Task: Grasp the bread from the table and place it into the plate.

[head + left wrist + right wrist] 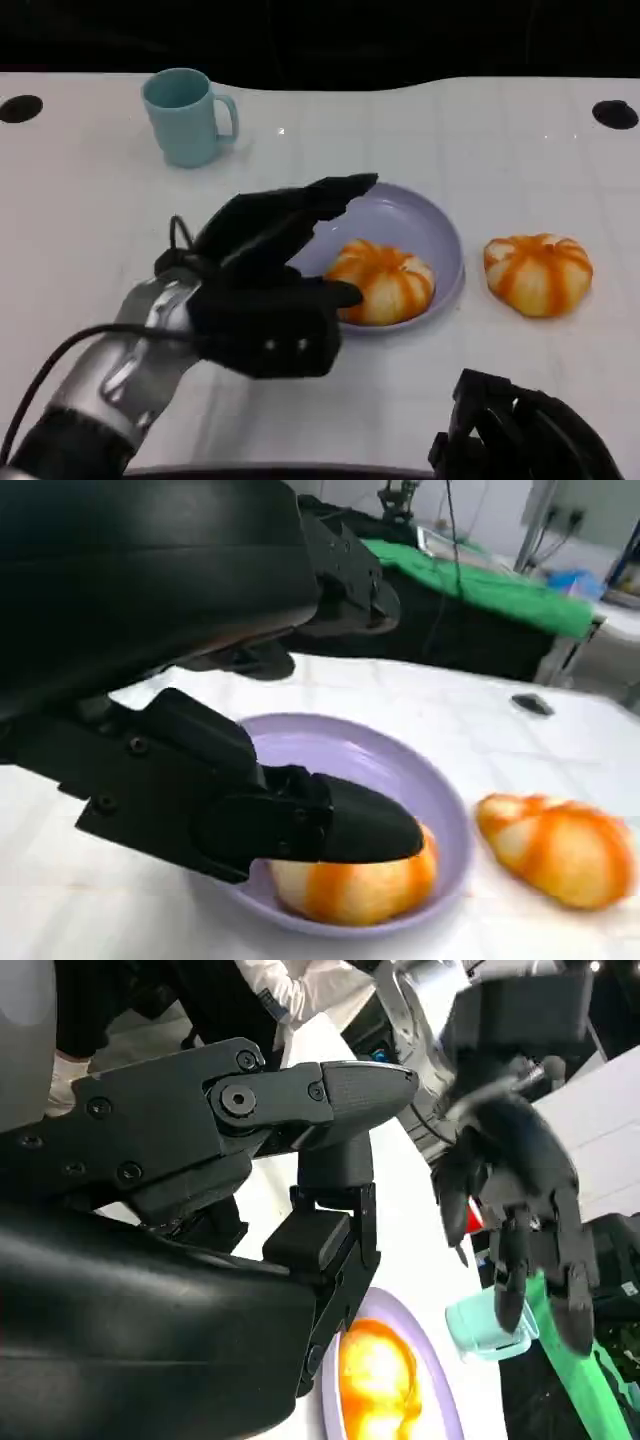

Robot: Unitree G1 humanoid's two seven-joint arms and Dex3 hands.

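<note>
A round orange-striped bread (382, 282) lies in the lavender plate (410, 215) at the table's middle. A second, similar bread (538, 272) sits on the table just right of the plate. My left hand (265, 290) hovers over the plate's left side with fingers spread and nothing held. In the left wrist view its thumb (340, 825) lies right over the bread (350, 885) in the plate (340, 755), while the other fingers (340, 575) reach out above. My right hand (520, 430) is low at the near right edge, holding nothing, its fingers (300, 1090) closed.
A teal mug (187, 115) stands at the back left, away from the plate. Two black holes (20, 108) (613, 113) mark the table's far corners. A person in white (300, 985) stands beside the table in the right wrist view.
</note>
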